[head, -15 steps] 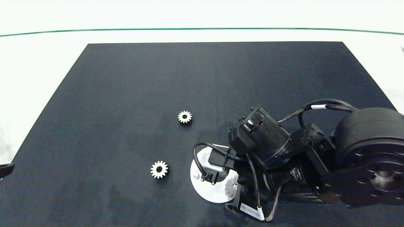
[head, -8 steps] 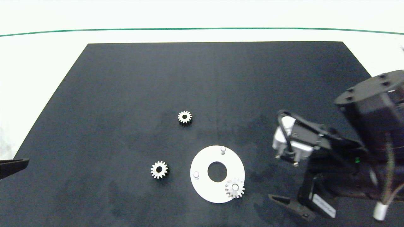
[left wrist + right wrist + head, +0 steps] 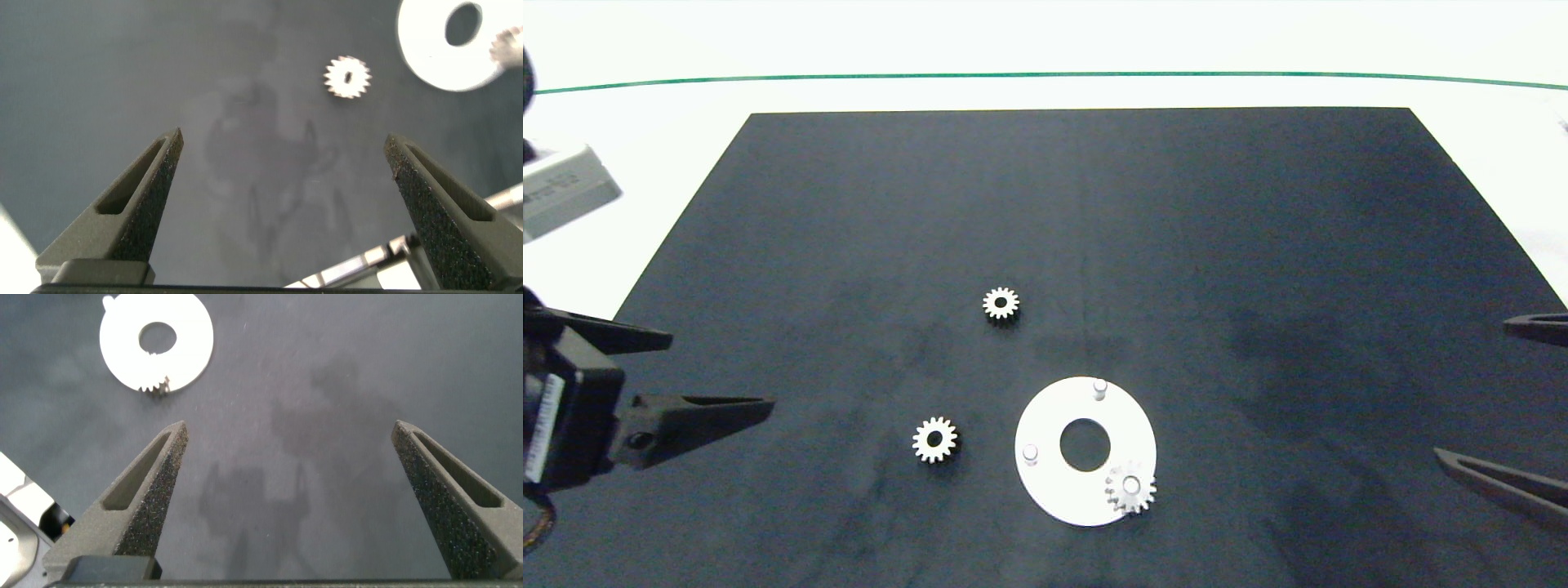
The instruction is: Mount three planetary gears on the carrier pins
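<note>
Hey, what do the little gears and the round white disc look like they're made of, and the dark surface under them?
The planetary gears look like bare metal: pale silvery, crisp cut teeth. The disc with the carrier pins appears flat, matte white, either metal or plastic; the look leaves it open. The dark mat seems a soft, non-glossy sheet with faint smudges, possibly rubber or felt.
</note>
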